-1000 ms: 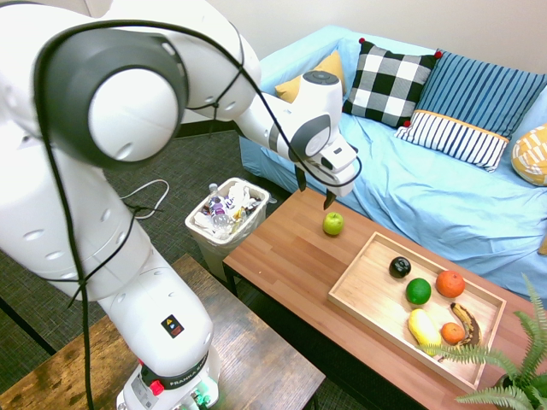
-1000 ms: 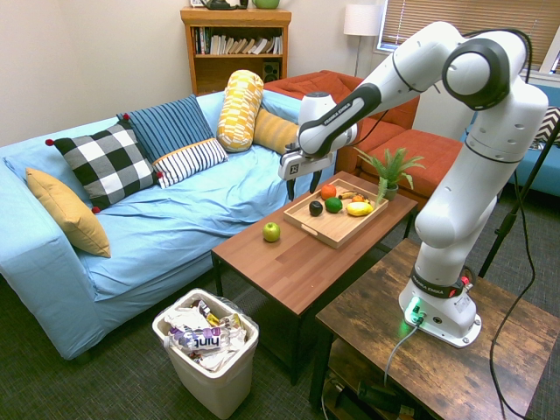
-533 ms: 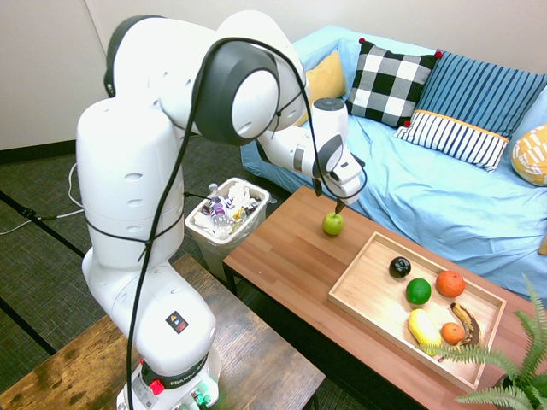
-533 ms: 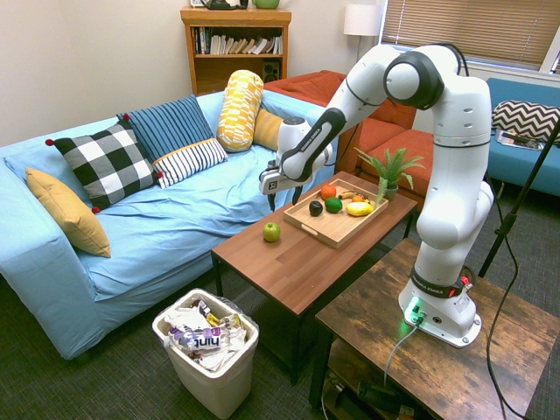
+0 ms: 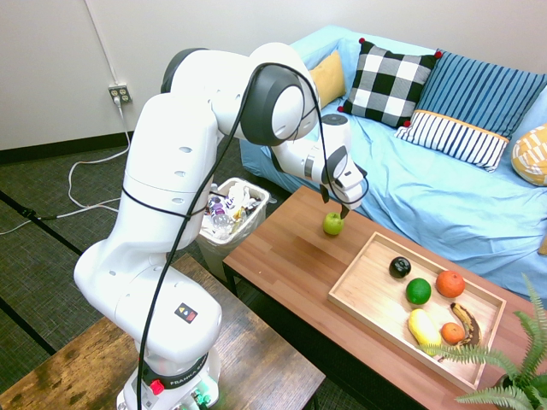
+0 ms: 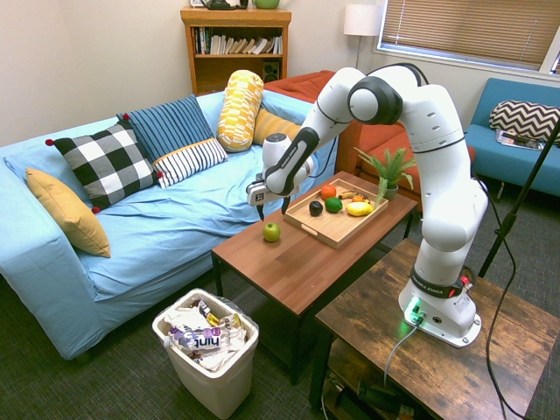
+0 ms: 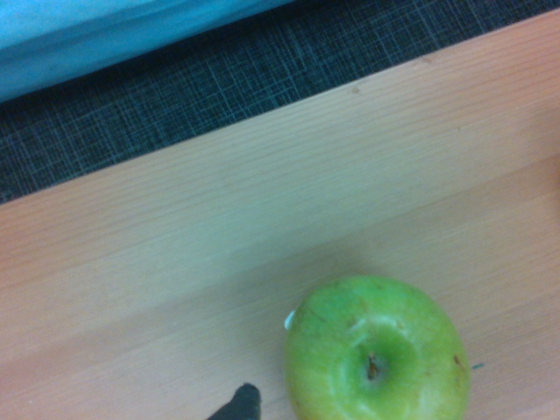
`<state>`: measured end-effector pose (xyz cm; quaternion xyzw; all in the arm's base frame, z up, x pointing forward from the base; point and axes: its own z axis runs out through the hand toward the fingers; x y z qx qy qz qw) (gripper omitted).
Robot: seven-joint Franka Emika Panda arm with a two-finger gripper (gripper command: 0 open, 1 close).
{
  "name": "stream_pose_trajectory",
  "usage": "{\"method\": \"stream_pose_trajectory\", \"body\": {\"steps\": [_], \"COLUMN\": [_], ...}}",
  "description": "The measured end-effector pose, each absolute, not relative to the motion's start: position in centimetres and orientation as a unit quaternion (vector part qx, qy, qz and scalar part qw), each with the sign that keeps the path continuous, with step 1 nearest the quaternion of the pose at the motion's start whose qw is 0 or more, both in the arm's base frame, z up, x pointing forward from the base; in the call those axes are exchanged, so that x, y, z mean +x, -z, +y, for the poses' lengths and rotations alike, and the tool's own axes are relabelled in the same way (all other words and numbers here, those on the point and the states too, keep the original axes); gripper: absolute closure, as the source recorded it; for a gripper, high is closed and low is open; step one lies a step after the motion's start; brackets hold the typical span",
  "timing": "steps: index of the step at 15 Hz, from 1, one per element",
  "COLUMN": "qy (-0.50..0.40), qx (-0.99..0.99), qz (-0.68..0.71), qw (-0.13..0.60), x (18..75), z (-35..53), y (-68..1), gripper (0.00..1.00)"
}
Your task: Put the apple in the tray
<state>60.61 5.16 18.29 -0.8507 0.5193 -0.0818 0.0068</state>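
Apple [image 5: 332,224] sits on the reddish-brown bench [image 5: 291,265], stem dimple up, near the edge that faces the blue sofa [image 5: 427,188]. In the first exterior view it lies at about ten o'clock from the tray [image 5: 359,295], apart from it with bare wood between them. The jaws of the gripper [image 5: 335,207] point straight down just above the apple and stand apart, holding nothing; whether a fingertip touches the fruit's skin cannot be told from either outside view. In the second exterior view the gripper [image 6: 273,212] hangs right over the apple [image 6: 271,232], with the tray [image 6: 328,229] at about two o'clock from it.

The wrist view shows the apple [image 7: 376,350] from straight above, yellow-green with small brown flecks, resting on the bench [image 7: 219,245], with dark carpet and a strip of blue sofa beyond the bench edge.

The tray is light wood with low raised edges. Inside it lie a dark round fruit [image 5: 399,266], a deep green round fruit [image 5: 418,290], two orange fruits [image 5: 449,283], a yellow fruit [image 5: 423,327] and a brown-spotted banana [image 5: 468,323]. A potted fern [image 5: 513,367] stands at the bench's end at about five o'clock from the tray. A white waste bin [image 5: 226,213] full of wrappers stands on the floor at about nine o'clock from the apple.
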Motion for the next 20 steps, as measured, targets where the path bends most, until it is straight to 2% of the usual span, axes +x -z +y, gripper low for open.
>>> {"method": "stream_pose_trajectory", "body": {"steps": [11, 12, 20], "qy": [0.059, 0.056, 0.043], "qx": [-0.841, -0.841, -0.840], "qz": [0.536, 0.537, 0.540], "qw": [-0.029, -0.030, -0.028], "x": [63.4, 63.5, 63.5], "z": [4.4, 4.5, 4.8], "y": [-11.3, -11.0, -10.9], "gripper": [0.00, 1.00, 1.00]}}
